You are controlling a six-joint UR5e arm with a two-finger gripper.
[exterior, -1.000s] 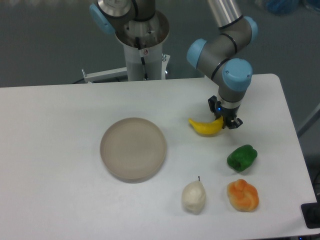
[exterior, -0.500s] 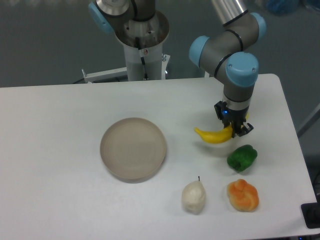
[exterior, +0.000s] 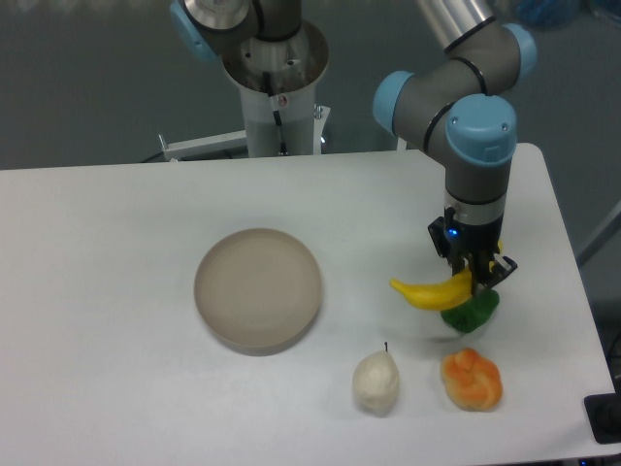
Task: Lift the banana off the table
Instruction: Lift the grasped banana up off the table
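The yellow banana [exterior: 428, 292] hangs a little above the white table [exterior: 116, 291], level, with its left tip free. My gripper [exterior: 477, 278] is shut on its right end. A faint shadow lies on the table beneath it. The banana partly hides the green pepper behind and below it.
A green pepper [exterior: 472, 312] sits just under the gripper. An orange lumpy fruit [exterior: 472, 379] and a whitish pear-shaped item [exterior: 375, 382] lie near the front edge. A round beige plate [exterior: 258, 287] stands left of centre. The robot base [exterior: 277, 78] is at the back.
The gripper has carried the banana forward and to the right, from beside the plate's far right to just over the green pepper, with the banana now off the table.
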